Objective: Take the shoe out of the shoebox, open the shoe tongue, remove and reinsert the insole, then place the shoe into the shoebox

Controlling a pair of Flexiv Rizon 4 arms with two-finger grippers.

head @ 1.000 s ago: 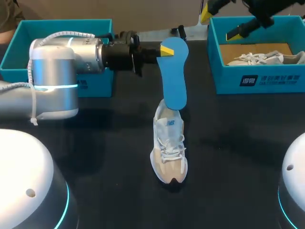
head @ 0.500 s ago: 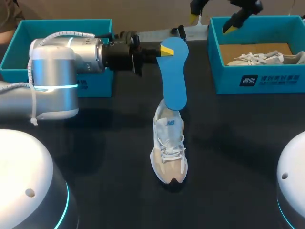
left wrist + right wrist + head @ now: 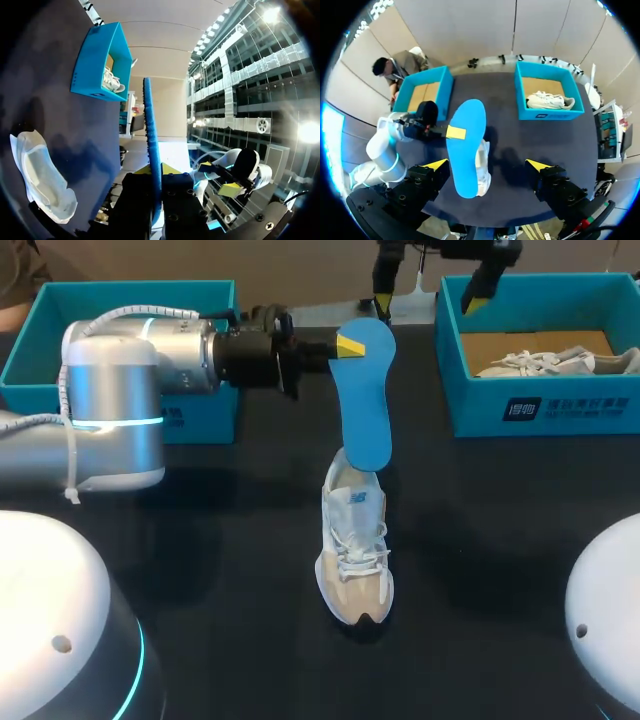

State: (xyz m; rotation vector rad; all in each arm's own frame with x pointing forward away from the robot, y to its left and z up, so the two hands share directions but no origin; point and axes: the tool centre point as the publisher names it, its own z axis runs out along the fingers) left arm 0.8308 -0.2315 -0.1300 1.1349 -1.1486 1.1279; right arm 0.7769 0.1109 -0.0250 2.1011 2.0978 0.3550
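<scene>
While the left fingers (image 3: 350,345) pinch the blue insole (image 3: 365,405) by its far end, all of it in the air above the shoe (image 3: 355,540) at frame centre, right fingers (image 3: 478,285) wide at top, reinsertion is judged still to come.

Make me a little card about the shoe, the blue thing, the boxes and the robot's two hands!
Blue insole: about flat in the air, well above the shoe
Shoe: flat on the black table, toe pointing toward the robot
Left fingers: shut on the insole's far end
Right fingers: open, high over the table, holding nothing
Right shoebox: holds a second shoe
Left shoebox: behind the left arm
</scene>
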